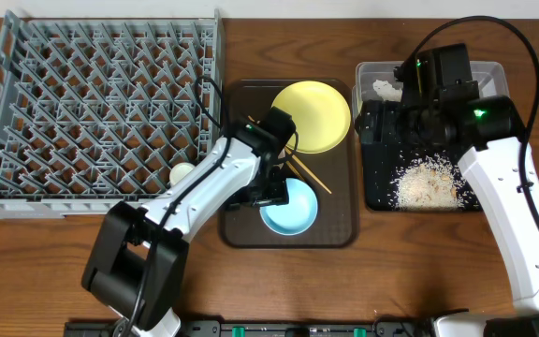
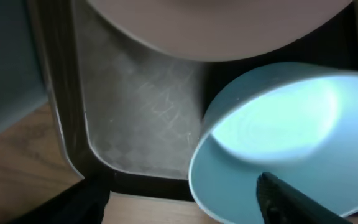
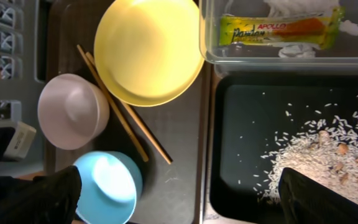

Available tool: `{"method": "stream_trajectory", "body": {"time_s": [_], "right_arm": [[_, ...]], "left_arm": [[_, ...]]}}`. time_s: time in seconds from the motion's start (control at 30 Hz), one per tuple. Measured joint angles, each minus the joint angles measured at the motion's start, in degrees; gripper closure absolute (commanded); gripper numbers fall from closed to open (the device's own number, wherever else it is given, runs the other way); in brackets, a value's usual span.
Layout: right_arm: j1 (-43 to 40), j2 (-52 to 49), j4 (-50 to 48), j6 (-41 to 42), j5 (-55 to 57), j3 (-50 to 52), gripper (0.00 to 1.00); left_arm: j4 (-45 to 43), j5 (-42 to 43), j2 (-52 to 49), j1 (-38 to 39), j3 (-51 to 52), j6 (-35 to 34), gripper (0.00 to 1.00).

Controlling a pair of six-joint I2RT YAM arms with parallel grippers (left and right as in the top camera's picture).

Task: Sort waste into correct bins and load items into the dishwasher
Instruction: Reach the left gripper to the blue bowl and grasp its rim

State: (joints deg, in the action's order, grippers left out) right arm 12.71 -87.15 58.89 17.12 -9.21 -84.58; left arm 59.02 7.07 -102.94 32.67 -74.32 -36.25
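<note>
Loading step: your left gripper (image 1: 273, 194) hangs spread astride the rim of the light-blue bowl (image 1: 291, 210) on the brown tray (image 1: 341, 230); next you likely pinch that rim squarely, then lift toward the grey dish rack (image 1: 101, 94).

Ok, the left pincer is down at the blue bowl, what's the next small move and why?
Probably close the left pincer on the rim of the light-blue bowl. The wrist view shows one finger over the bowl's inside, the other outside, jaws apart, nothing gripped. The bowl sits on the brown tray, with the grey dish rack left of it.
</note>
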Motion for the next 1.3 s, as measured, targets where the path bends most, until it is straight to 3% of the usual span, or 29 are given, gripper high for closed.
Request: {"method": "stream_trajectory", "body": {"time_s": [0.13, 0.57, 0.77, 1.2, 1.3], "right_arm": [[0.0, 0.0, 0.0, -0.2, 1.0, 0.0, 0.01], [0.0, 0.0, 0.2, -0.3, 1.6, 0.0, 0.01], [0.0, 0.0, 0.3, -0.3, 1.6, 0.0, 0.01], [0.0, 0.0, 1.5, -0.5, 2.6, 0.0, 0.01], [0.0, 0.0, 1.6, -0.5, 2.7, 0.0, 0.01]], "left_arm": [[-1.2, -0.2, 0.0, 0.0, 0.0, 0.4, 0.36], [-4.9, 0.2, 0.0, 0.1, 5.0, 0.5, 0.42], [-5.4, 0.5, 0.0, 0.1, 5.6, 0.5, 0.56], [-5.3, 0.8, 0.0, 3.0, 5.6, 1.2, 0.57], [-5.4, 1.3, 0.0, 3.5, 5.6, 1.7, 0.61]]}}
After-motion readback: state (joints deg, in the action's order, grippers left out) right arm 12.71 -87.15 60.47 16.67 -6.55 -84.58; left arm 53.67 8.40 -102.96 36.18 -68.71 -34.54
